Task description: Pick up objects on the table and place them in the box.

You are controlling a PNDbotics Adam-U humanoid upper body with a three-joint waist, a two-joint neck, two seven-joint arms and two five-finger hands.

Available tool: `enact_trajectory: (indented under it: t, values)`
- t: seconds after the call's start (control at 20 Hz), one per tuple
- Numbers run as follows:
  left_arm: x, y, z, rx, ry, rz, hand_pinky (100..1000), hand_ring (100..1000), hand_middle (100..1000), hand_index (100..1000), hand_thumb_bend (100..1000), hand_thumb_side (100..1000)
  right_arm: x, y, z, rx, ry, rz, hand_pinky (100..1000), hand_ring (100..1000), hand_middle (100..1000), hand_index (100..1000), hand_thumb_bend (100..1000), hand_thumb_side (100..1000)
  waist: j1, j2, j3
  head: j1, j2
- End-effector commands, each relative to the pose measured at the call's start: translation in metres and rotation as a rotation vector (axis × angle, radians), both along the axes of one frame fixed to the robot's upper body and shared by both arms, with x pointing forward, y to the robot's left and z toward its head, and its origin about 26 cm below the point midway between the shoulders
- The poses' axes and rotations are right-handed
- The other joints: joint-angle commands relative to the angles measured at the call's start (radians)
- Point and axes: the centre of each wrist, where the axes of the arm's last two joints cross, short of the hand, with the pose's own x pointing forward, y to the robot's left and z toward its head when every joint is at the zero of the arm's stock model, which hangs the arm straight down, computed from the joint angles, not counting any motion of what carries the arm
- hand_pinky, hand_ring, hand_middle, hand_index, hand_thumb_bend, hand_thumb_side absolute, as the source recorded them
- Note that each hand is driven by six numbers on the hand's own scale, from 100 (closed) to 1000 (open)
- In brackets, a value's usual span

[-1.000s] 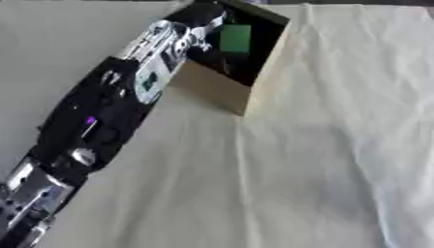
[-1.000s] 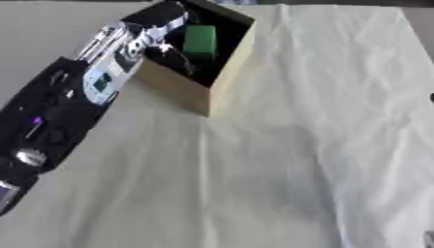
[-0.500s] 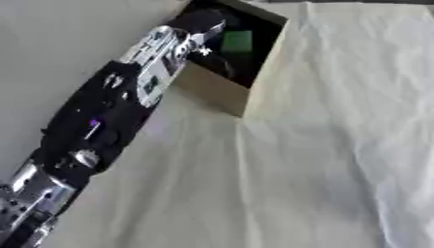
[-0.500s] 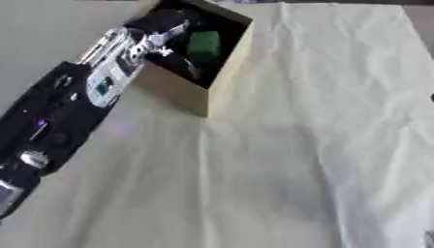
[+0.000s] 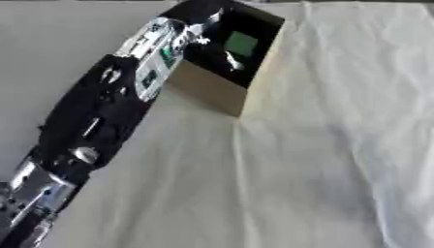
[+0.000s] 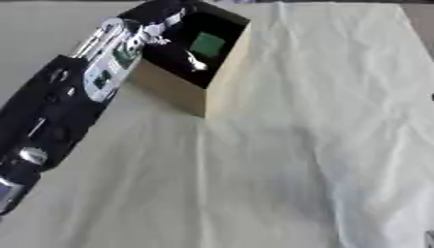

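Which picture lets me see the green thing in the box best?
The left eye view shows the green thing best: it sits clear of the left robot hand inside the box. The right eye view shows it too, a bit smaller and nearer the silver fingers.

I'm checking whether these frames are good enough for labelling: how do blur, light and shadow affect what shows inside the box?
Left eye view: soft overall; the box interior is dark, with a green object and the left hand's silver fingers readable. Right eye view: similar softness; the white cloth is evenly lit, without glare.
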Motion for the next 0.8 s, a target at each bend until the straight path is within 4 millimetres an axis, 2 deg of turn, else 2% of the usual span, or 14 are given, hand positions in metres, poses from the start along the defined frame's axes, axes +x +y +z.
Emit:
enact_trajectory:
  t: [0.05, 0.1, 0.2, 0.35, 0.55, 0.8]
  values:
    - [-0.011, 0.003, 0.029, -0.045, -0.074, -0.019, 678, 809, 878, 931, 667, 495, -0.002, -0.004, 0.007, -0.008, -0.018, -0.004, 807, 696, 614, 813, 100, 778, 0.000, -0.036, 0.002, -0.001, 0.008]
    - [-0.014, 0.003, 0.033, -0.060, -0.082, -0.031, 674, 806, 876, 928, 655, 493, -0.002, -0.004, 0.007, -0.008, -0.017, -0.005, 807, 696, 614, 813, 100, 777, 0.001, -0.039, 0.004, -0.001, 0.012]
    - [-0.022, 0.002, 0.042, -0.101, -0.104, -0.059, 647, 779, 853, 905, 542, 473, -0.002, -0.005, 0.007, -0.010, -0.017, -0.008, 807, 698, 615, 813, 100, 772, 0.002, -0.046, 0.006, -0.002, 0.020]
    - [-0.043, 0.001, 0.060, -0.173, -0.141, -0.126, 607, 737, 821, 861, 446, 465, -0.003, -0.008, 0.006, -0.014, -0.016, -0.016, 808, 699, 616, 813, 100, 766, 0.003, -0.058, 0.013, -0.008, 0.039]
    - [-0.084, 0.007, 0.079, -0.256, -0.182, -0.243, 588, 712, 807, 850, 390, 461, -0.004, -0.011, 0.005, -0.020, -0.012, -0.028, 807, 701, 617, 813, 100, 754, 0.001, -0.081, 0.033, -0.024, 0.064]
    - [-0.139, 0.024, 0.087, -0.372, -0.215, -0.386, 564, 691, 802, 848, 398, 472, -0.005, -0.014, 0.004, -0.026, -0.008, -0.036, 804, 705, 620, 813, 100, 742, -0.006, -0.111, 0.055, -0.047, 0.088]
